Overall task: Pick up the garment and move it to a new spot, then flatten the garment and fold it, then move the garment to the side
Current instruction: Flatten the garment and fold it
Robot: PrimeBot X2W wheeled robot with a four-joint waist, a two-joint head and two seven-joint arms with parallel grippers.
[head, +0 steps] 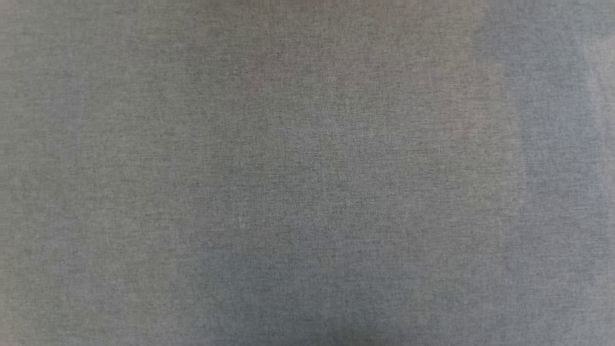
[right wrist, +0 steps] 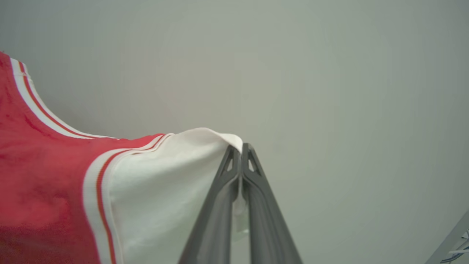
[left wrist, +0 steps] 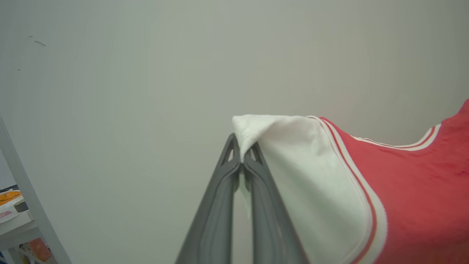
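The garment (left wrist: 414, 190) is a red jersey with white sleeves and red-white striped trim, held up in the air before a pale wall. In the left wrist view my left gripper (left wrist: 242, 150) is shut on the tip of one white sleeve (left wrist: 311, 176), and the red body spreads to the right. In the right wrist view my right gripper (right wrist: 240, 150) is shut on the other white sleeve (right wrist: 165, 190), with the garment (right wrist: 40, 190) hanging to the left. The lettering is hidden. The head view has plain grey cloth (head: 307, 173) across it.
A pale wall (left wrist: 146, 91) stands behind the jersey in both wrist views. A grey shelf frame (left wrist: 25, 198) with papers sits at the lower left of the left wrist view. A metal frame corner (right wrist: 452, 238) shows at the lower right of the right wrist view.
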